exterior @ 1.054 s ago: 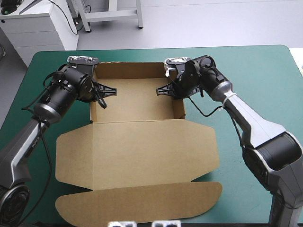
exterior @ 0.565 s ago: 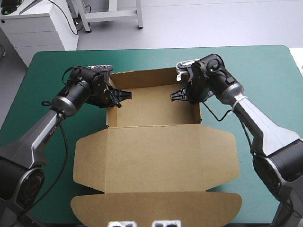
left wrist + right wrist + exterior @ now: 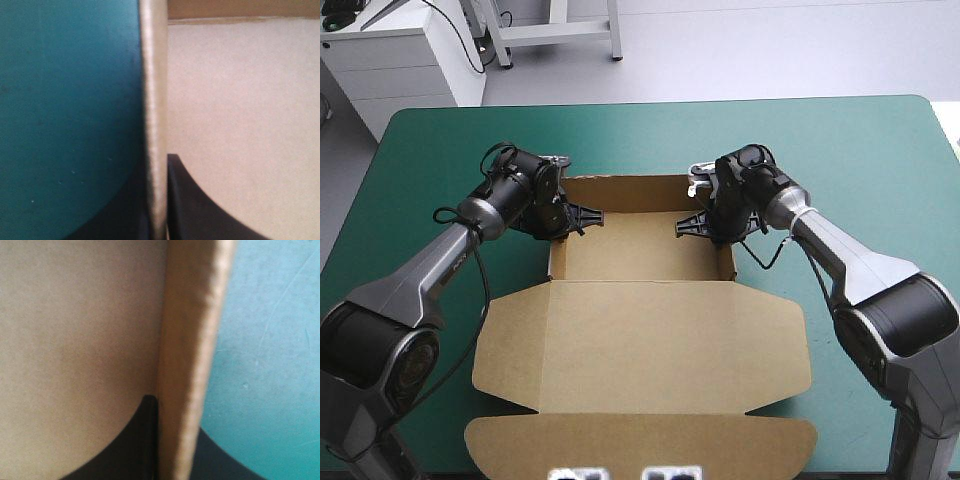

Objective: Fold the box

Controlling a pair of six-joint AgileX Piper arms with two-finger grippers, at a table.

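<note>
Walls of the box (image 3: 640, 250) stand raised; left gripper (image 3: 586, 216) and right gripper (image 3: 688, 226) each pinch one.

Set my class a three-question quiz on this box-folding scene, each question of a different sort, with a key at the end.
1. True or false: the lid of the box lies flat on the table, nearer the robot than the raised walls.
2. What is the left gripper shut on? A) the box's left wall B) the lid C) nothing
3. Fill in: the right gripper clamps the box's ____ wall.
Key: 1 true; 2 A; 3 right.
</note>
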